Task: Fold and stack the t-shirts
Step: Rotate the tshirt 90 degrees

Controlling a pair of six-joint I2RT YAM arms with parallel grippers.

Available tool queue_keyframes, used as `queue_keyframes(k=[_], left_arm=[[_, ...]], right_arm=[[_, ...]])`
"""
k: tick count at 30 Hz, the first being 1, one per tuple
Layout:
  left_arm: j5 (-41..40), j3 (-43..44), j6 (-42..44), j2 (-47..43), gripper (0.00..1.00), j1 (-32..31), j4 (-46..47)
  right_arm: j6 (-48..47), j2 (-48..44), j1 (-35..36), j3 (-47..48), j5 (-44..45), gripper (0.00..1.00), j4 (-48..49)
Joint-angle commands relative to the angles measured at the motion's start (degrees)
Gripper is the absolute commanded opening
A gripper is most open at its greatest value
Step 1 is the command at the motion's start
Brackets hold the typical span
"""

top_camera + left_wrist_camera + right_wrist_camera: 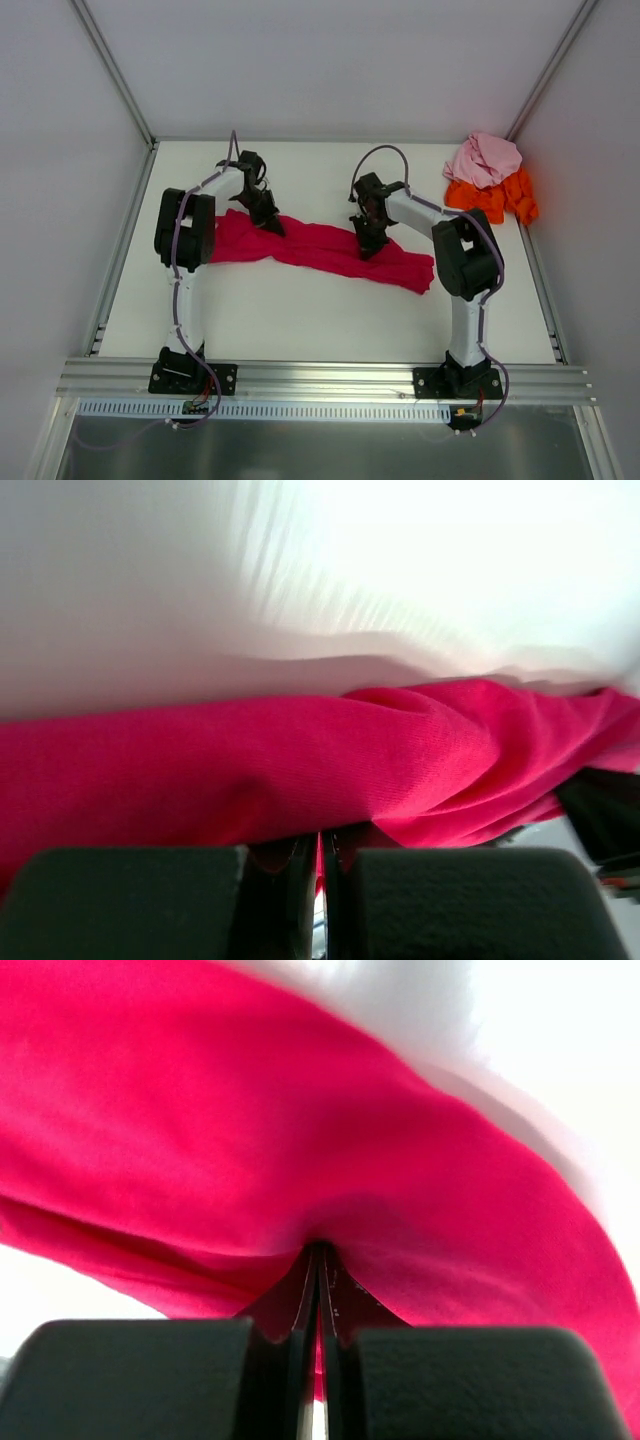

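While clamped on the crimson t-shirt [312,246], bunched across the table [300,325], with left claw [270,223] and right claw [366,246] alike: seemingly spreading before the first fold; next, draw apart evenly and lay flat

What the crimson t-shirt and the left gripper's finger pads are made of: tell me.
The crimson t-shirt looks like soft knit cloth, probably cotton jersey: matte, fine knit lines, limp folds. The left gripper's finger pads look dark and matte with rounded edges: rubber or plastic, too blurred to settle.
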Motion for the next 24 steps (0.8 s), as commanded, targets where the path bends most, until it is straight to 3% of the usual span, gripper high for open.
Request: queue_keyframes(k=[1,7,18,24], left_arm=[[-0.11,6.64,-1.01,6.12,0.00,0.45,-0.11],[3.41,17.81,-1.71,11.22,0.00,0.10,-2.23],[20.18,15.62,1.01,8.68,0.00,-3.24,7.17],[18.36,16.24,2.76,5.17,0.00,-4.47,7.79]], right_arm=[[0.24,-1.30,3.16,-3.10,-4.16,0.01,-2.47],[-1.96,-4.20,6.16,-1.88,-8.98,0.01,-4.40],[-5.30,0.54,14.68,6.03,-14.00,0.01,-7.73],[-6.36,0.72,15.39,6.48,-12.34,0.01,-7.48]])
